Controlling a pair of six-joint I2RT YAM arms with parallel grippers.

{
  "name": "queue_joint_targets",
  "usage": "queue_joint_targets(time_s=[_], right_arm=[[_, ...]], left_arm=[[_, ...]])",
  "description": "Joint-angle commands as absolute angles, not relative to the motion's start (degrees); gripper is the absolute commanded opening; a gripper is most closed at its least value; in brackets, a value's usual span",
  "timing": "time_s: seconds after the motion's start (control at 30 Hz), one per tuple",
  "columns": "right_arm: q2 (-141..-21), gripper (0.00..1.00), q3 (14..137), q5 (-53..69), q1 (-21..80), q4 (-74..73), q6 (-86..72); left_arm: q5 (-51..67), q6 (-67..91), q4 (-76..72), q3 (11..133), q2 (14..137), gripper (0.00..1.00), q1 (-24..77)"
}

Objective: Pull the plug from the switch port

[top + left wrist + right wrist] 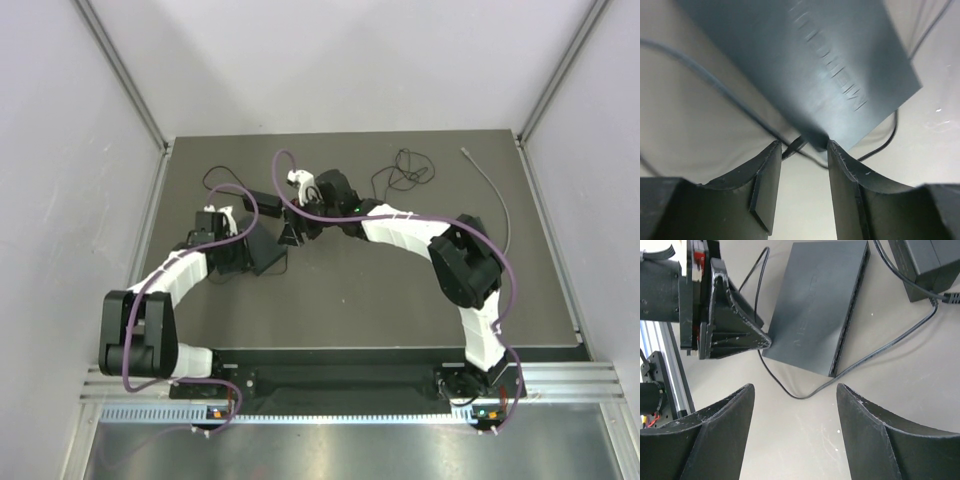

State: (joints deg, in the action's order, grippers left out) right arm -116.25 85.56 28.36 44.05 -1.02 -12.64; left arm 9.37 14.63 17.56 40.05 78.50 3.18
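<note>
Left gripper [804, 169] fingers apart, straddling the near corner of the switch [805, 65]; dark cable end [794, 146] at that corner, probably the plug. Right gripper [795, 405] also apart, hanging just off the switch. Judgement: clamp the plug body rather than the cable, steady the switch, pull straight out along the port

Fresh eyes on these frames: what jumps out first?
The dark switch lies flat left of table centre, the left gripper open at one corner. The right gripper hovers open just short of it, above a thin black cable. Farther back lies a loose tangled cord.
</note>
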Motion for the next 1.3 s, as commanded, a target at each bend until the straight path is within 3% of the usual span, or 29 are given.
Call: queue_joint_targets(time_s=[0.0,0.4,0.63,0.87,1.27], right_arm=[[-112.0,0.67,84.6,29.6,43.1,2.0,-12.0],[-110.7,0.67,82.5,29.5,41.3,2.5,-11.9],[-110.8,0.67,82.5,29.3,39.9,1.8,-11.7],[-111.1,0.67,83.2,27.3,39.3,-1.9,-11.2],[-105.2,0.67,77.5,23.0,39.5,-5.3,-9.0]], left_arm=[[13.0,15.3,13.4,40.6,80.9,0.47,3.6],[24.9,26.4,3.1,43.3,92.0,0.42,12.7],[24.9,29.3,2.8,43.0,85.5,0.42,16.9],[19.3,21.5,7.8,41.5,78.2,0.48,17.1],[18.8,18.5,4.5,38.3,80.5,0.47,17.2]])
